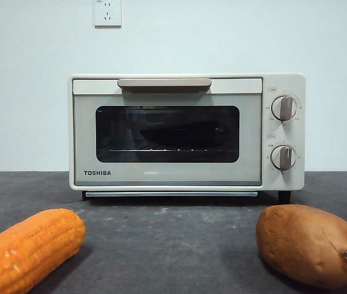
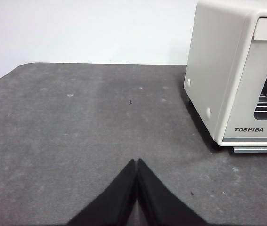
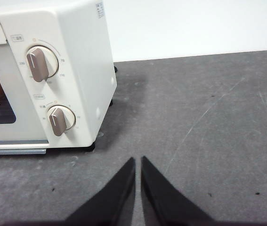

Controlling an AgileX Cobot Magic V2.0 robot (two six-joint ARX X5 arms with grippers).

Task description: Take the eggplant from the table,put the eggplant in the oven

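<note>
Waiting posture on both arms: left gripper [image 2: 137,162] hangs over bare bench [image 2: 76,141] just off the oven's left side, jaws pressed together and empty; right gripper [image 3: 138,161] mirrors it off the knob side, jaws nearly touching, a thin slit between, also empty. Neither shows in the front view, so both sit clear of the work area.

Oven [image 1: 185,131] stands at the back of the bench, door closed, handle [image 1: 164,82] up. Through the glass [image 1: 167,133] a long dark shape seems to lie above the wire rack; judged to be the eggplant, too dim to confirm. No eggplant anywhere on the bench. Corn cob [image 1: 26,248] and sweet potato [image 1: 311,245] lie in front, well apart, untouched.

Judgement: task looks complete, arms parked.
</note>
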